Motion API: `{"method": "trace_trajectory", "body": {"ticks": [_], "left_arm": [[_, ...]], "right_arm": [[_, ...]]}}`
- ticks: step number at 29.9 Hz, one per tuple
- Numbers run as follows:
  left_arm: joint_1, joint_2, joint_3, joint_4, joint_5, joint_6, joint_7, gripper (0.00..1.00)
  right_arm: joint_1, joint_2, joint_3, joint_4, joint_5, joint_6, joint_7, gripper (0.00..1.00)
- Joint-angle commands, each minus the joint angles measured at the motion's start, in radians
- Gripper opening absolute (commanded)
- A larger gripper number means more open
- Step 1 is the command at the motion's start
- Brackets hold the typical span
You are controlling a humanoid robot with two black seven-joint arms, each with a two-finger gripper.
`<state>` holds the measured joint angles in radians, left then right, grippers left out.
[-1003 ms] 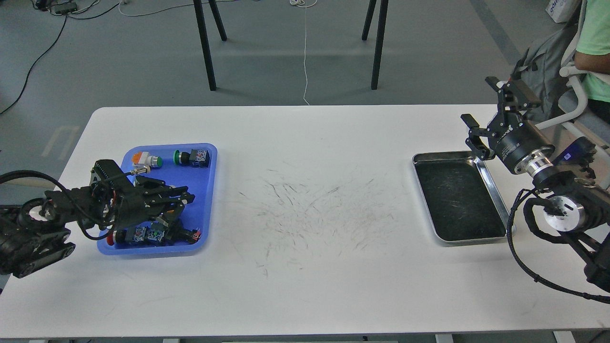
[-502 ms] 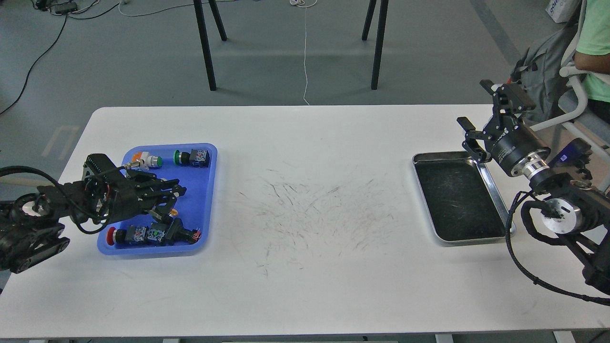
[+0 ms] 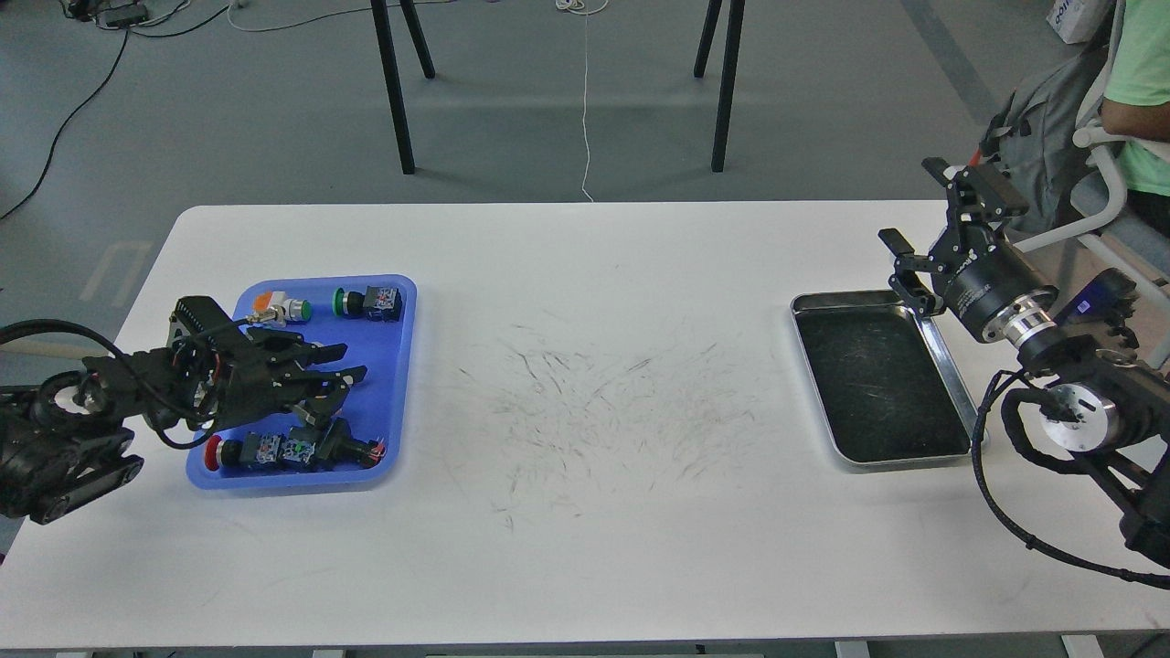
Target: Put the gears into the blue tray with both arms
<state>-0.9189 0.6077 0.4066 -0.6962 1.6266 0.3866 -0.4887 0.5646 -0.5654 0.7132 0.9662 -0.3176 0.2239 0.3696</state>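
Your left gripper [image 3: 343,361] hangs over the blue tray [image 3: 399,388], fingers a little apart, and you cannot tell if it holds anything. Your right gripper [image 3: 919,219] is wide open and holds nothing, raised by the far corner of the silver tray [image 3: 951,388]. That tray looks bare. The blue tray holds push-button switches: an orange one [image 3: 279,306], a green one [image 3: 366,302] and a red one [image 3: 265,451]. You cannot see any gears; they may be too small or hidden under the left gripper. The left arm is the nearer one to the blue tray
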Motion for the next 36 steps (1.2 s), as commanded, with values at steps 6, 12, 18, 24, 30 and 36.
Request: {"method": "trace_trajectory", "body": {"ticks": [6, 12, 18, 24, 30, 36], "left_arm": [[-0.017, 0.003, -0.018, -0.009, -0.157, 0.001, 0.0, 0.43], [-0.044, 0.003, -0.063, -0.017, -0.312, -0.003, 0.0, 0.47], [-0.046, 0.004, -0.265, -0.049, -0.476, -0.177, 0.0, 0.63], [-0.046, 0.001, -0.492, -0.06, -0.7, -0.425, 0.0, 0.73], [-0.047, -0.014, -0.577, -0.032, -0.973, -0.532, 0.0, 0.81], [-0.049, -0.06, -0.578, -0.029, -1.18, -0.585, 0.0, 0.92]], "right_arm": [[0.001, 0.004, 0.0, 0.0, 0.0, -0.003, 0.0, 0.94], [0.006, -0.001, 0.0, 0.0, 0.0, -0.003, -0.001, 0.94], [0.011, -0.004, 0.0, 0.0, 0.0, -0.003, -0.004, 0.94], [0.014, -0.004, 0.0, 0.002, -0.005, -0.014, -0.006, 0.95], [0.012, 0.004, 0.0, 0.034, -0.006, -0.067, -0.006, 0.95], [0.014, 0.01, 0.0, 0.048, -0.006, -0.101, -0.006, 0.95]]}}
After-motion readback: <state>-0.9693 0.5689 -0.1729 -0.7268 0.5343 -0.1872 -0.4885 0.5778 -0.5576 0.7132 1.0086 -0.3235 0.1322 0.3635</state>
